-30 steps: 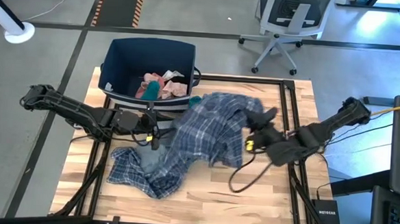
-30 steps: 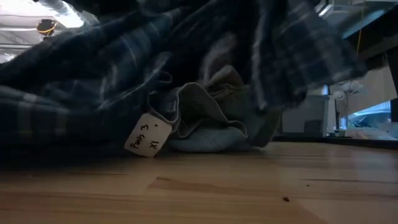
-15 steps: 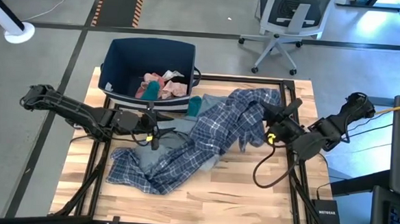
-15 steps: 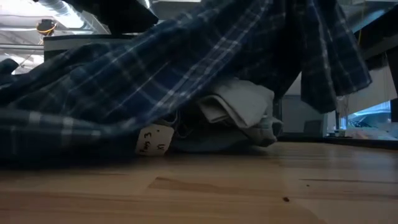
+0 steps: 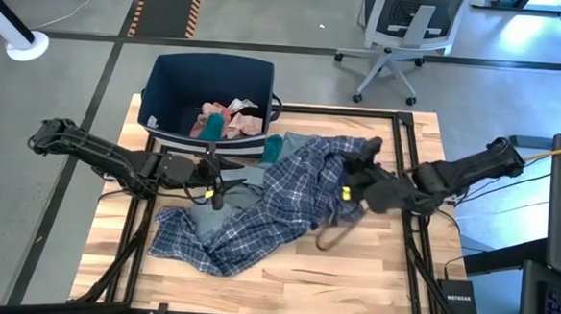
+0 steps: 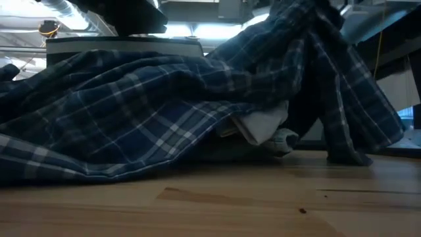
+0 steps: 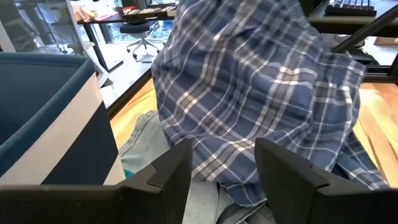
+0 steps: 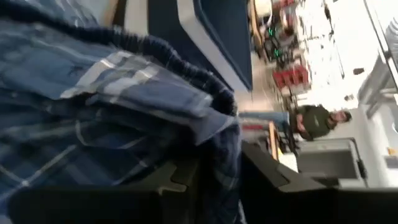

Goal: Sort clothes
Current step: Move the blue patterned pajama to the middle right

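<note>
1. Right gripper (image 5: 348,191) sits right of counter centre, fingers (image 8: 180,177) pinching a fold of the plaid shirt (image 5: 278,200). The cloth runs between them in the right wrist view, so it's a real grip.
2. The shirt hangs from that grip and trails toward 7 o'clock, its lower part flat on the counter (image 5: 351,276). Lifting one end looks meant to peel it off the pile.
3. Left gripper (image 5: 210,187) is at the pile's 9 o'clock edge, high over the light grey-blue garment (image 5: 221,219). Fingers (image 7: 163,180) are spread, nothing between them. My read: waiting, or placed to keep the lower layers from dragging along.
4. Grey-blue garment (image 6: 263,122) shows under the plaid in the low view, so the plaid covers the rest of the pile and has to go first.
5. Pink pieces (image 5: 236,121) and a teal piece (image 5: 208,126) already lie in the dark blue bin (image 5: 169,84) at 11 o'clock. Another teal piece (image 5: 273,147) lies on the counter just outside the bin wall.
6. Risk: the shirt's trailing hem could snag the grey-blue garment as it lifts.
</note>
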Controlling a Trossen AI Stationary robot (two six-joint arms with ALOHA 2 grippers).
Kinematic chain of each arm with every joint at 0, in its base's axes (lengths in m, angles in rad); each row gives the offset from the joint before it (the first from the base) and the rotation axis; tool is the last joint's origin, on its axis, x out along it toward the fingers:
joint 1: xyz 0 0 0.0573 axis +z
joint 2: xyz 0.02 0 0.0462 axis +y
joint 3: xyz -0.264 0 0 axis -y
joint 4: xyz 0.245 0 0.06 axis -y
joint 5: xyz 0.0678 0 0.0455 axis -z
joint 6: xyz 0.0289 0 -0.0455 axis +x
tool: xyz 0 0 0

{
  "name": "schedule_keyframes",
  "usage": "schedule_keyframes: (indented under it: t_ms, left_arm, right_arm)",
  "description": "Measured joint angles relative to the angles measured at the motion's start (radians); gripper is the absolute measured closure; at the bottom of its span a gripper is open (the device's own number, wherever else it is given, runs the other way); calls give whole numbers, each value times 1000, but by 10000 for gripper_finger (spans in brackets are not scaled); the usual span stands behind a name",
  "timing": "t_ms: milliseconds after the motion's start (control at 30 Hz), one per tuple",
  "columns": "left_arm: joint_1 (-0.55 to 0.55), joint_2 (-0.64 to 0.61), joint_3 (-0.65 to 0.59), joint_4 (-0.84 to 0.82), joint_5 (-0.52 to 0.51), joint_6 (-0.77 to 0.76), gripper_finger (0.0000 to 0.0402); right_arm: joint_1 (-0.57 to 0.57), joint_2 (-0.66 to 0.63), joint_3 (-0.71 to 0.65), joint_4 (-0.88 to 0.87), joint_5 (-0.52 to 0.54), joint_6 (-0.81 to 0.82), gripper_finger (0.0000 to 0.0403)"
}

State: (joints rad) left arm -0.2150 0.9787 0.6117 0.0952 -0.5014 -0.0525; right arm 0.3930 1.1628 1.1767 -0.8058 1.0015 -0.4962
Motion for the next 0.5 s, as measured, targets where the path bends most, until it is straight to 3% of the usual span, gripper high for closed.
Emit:
schedule_keyframes:
  t_ms: [267,500]
  left_arm:
    - [0,0,0,-1,0,7,233]
    - [0,0,0,-4,0,7,233]
  right_arm:
    - [-242,76,0,92,-19,-137,264]
    - [-396,99,0,86,-235,-144,216]
